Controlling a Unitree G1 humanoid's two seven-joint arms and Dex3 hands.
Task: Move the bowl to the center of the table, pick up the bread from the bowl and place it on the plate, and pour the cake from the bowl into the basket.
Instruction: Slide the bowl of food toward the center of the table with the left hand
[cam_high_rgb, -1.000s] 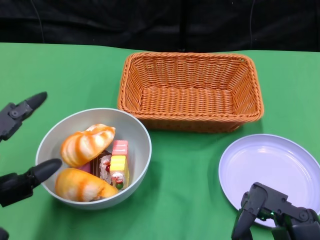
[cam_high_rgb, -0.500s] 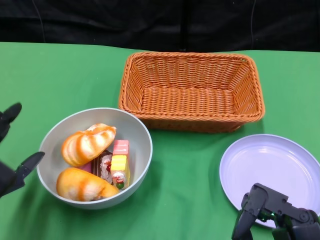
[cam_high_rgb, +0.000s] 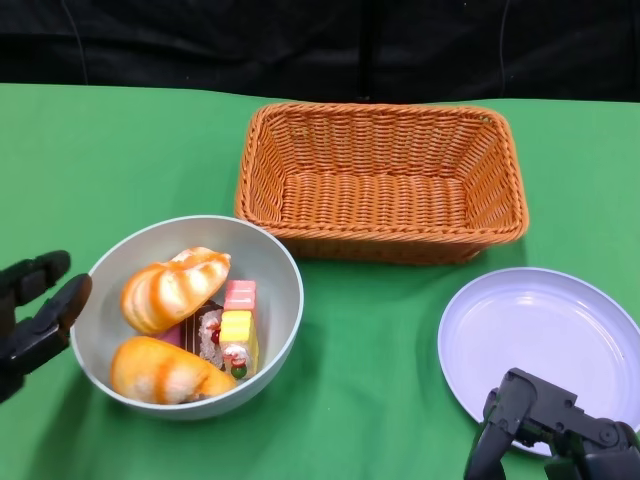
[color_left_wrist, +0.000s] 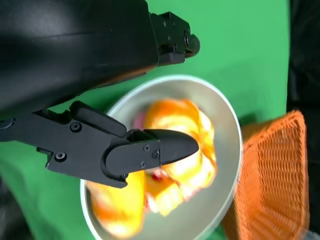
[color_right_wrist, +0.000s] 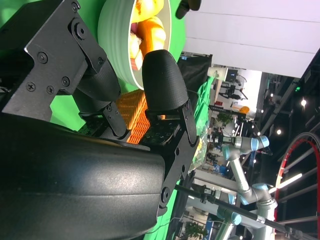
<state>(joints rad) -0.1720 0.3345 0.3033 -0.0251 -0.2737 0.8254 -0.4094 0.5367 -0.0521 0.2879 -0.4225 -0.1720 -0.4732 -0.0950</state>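
The grey bowl (cam_high_rgb: 278, 262) stands at the left front of the green table, holding two orange-and-white breads, one further back (cam_high_rgb: 172, 290) and one nearer (cam_high_rgb: 163, 371), and a colourful cake piece (cam_high_rgb: 233, 335). My left hand (cam_high_rgb: 35, 318) hovers just left of the bowl's rim, fingers apart and holding nothing. In the left wrist view the left hand (color_left_wrist: 125, 100) shows above the bowl (color_left_wrist: 227, 115). An empty pale purple plate (cam_high_rgb: 545, 345) lies at the right front. My right hand (cam_high_rgb: 550, 440) hovers above the plate's near edge, holding nothing.
An empty orange wicker basket (cam_high_rgb: 380, 180) stands behind the bowl, in the middle of the table, its front wall close to the bowl's far rim. Bare green cloth lies between bowl and plate. The table's far edge meets a black backdrop.
My left hand's fingers, which straddled the bowl's left rim a second ago, drew back to the left and now stand wider apart beside the bowl. Bowl and right hand have not moved.
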